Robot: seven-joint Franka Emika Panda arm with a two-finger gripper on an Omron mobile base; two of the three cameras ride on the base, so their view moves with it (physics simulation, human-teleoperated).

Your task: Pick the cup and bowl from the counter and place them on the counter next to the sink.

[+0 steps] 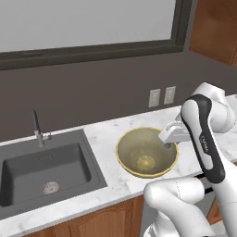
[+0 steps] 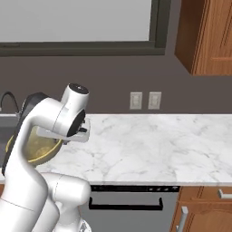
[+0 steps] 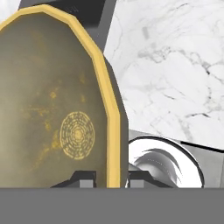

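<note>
Tool (image 3: 112,176) pinches upright bowl's (image 1: 146,152) rim beside sink (image 1: 46,173).

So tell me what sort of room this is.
A home kitchen, rendered rather than real. A dark sink with a slim faucet is set into a white marble counter over wooden cabinets, and an olive-tan bowl sits beside the sink.

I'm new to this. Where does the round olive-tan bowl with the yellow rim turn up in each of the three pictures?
Left base view: the round olive-tan bowl with the yellow rim sits at centre, just right of the dark grey sink.
Right base view: at the left edge, mostly hidden behind the white arm.
Hand view: it covers the left half, its rim between the gripper fingertips.
Shared landmark: the white marble counter.
</note>
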